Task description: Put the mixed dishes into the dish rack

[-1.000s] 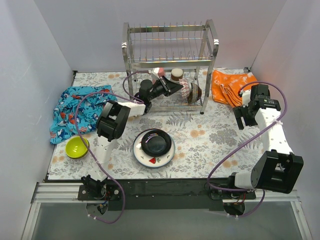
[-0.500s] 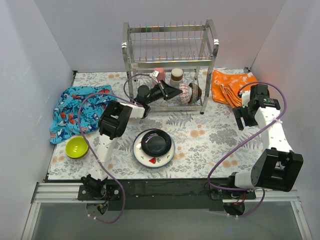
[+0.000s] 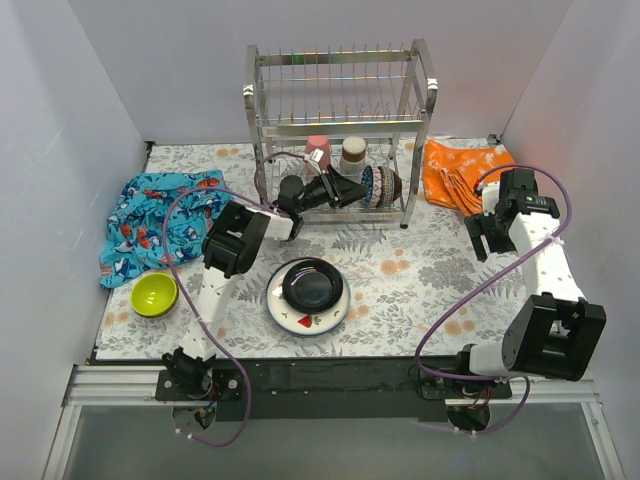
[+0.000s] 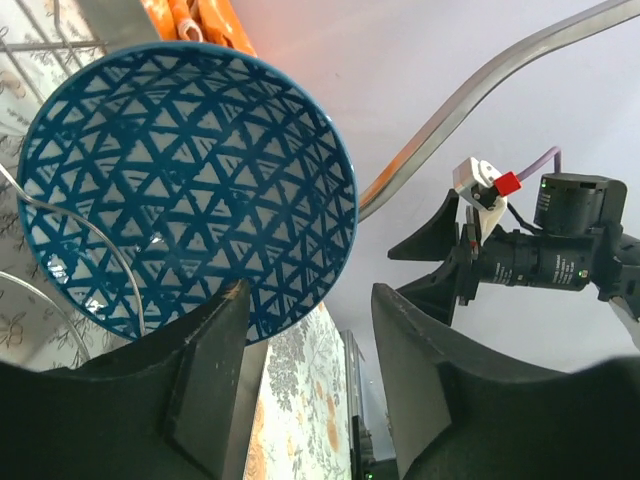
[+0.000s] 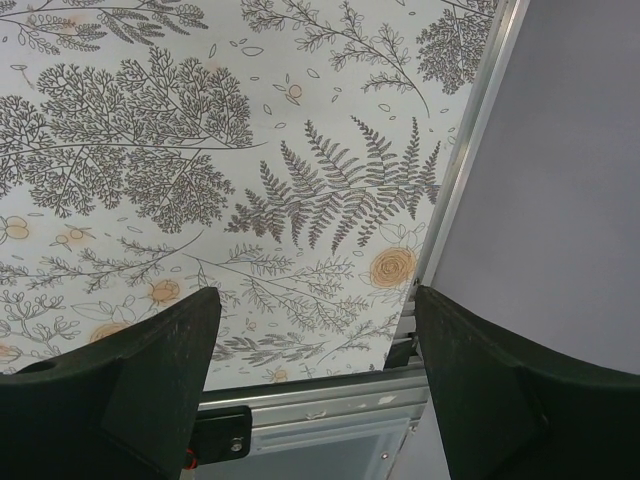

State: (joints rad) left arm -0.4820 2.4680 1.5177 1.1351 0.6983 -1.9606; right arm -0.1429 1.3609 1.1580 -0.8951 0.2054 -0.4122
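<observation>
in the lower tier of the dish rack (image 3: 340,75), the blue patterned bowl (image 4: 190,190) stands on edge among the wires. the left end effector (image 4: 312,290) sits right at its rim, fingers moderately apart and gripping nothing; whether one finger touches the rim i cannot tell. on the tabletop (image 3: 420,280) in front, the black plate (image 3: 312,285) lies on the white blue-grey-rimmed plate (image 3: 290,318), with the lime bowl (image 3: 155,294) at the near left. the right end effector (image 5: 312,295) hangs wide and empty over the tabletop's right edge, near the orange cloth (image 3: 455,170).
</observation>
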